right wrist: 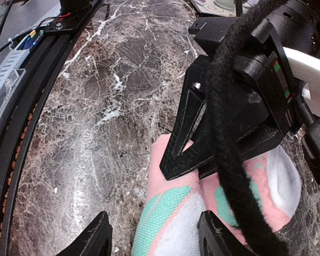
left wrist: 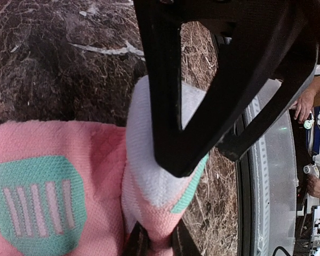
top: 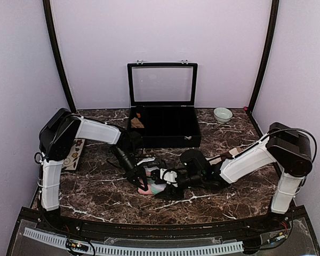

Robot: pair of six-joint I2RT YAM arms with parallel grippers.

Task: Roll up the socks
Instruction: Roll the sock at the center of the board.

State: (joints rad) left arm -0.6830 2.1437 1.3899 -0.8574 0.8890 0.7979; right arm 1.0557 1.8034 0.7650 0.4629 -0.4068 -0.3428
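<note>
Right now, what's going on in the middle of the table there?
Both arms meet over the pink sock lying on the marble table. The left tool is clamped on a pink part of the sock, pinching the fabric up. The right tool sits low right beside it, jaws apart on either side of the sock, not yet gripping. The sock looks partly folded, not rolled.

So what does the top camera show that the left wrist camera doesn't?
Only the top view: the box with its lid up and the bowl. Only the left wrist: the striped mint patch on the pink sock, and its pink fabric pinched. Both: the left gripper shut on that sock, on the table.
</note>
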